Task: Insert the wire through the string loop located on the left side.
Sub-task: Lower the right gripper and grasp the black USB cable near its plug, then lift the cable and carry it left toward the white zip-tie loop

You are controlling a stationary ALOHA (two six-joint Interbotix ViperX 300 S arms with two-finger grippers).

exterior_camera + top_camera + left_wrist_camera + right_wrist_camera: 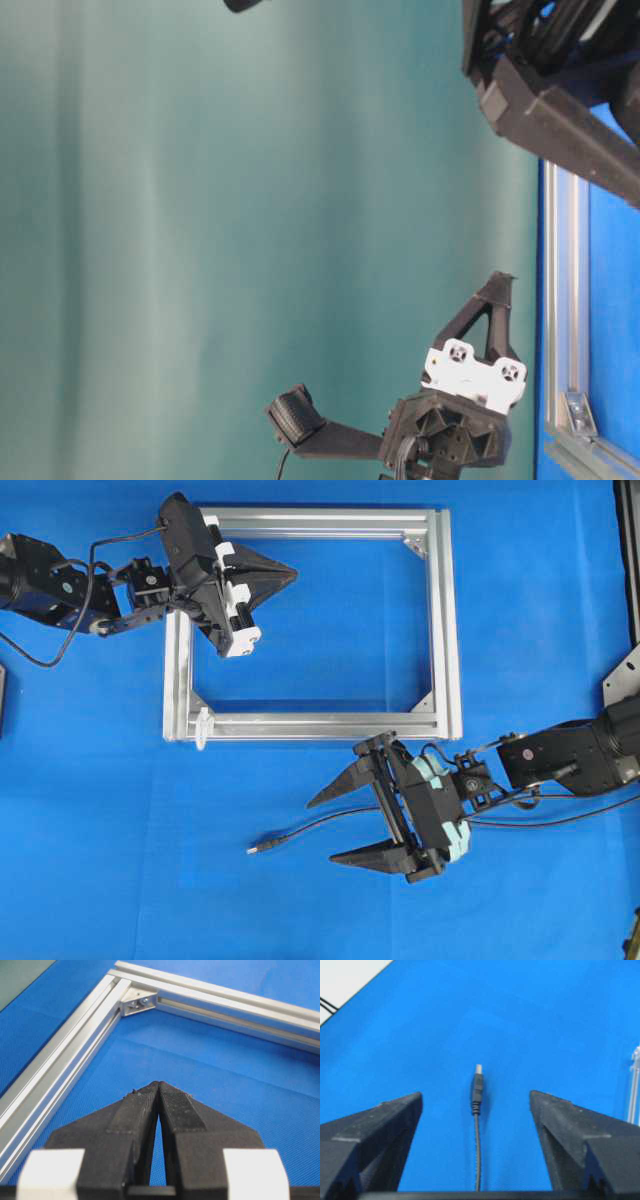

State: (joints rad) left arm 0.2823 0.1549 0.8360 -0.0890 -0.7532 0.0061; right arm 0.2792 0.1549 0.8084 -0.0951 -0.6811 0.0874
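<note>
The wire [262, 846] lies on the blue mat in front of the frame, its pale-tipped plug pointing left. My right gripper [320, 832] is open around it: the cable runs back between the two fingers and the plug sits just past the fingertips. The right wrist view has the wire [477, 1087] centred between the spread fingers of the right gripper [476, 1096], touching neither. The string loop [203, 726] stands at the frame's front left corner and appears at the right edge as a whitish string loop [635, 1085]. My left gripper [295, 575] is shut on nothing, hovering inside the frame's back left part; its tips [158, 1085] meet.
The silver aluminium frame [446, 630] lies flat on the mat, its back corner bracket [136, 1003] ahead of the left gripper. The left arm's cable [40, 660] trails at the far left. A bracket [622, 680] sits at the right edge.
</note>
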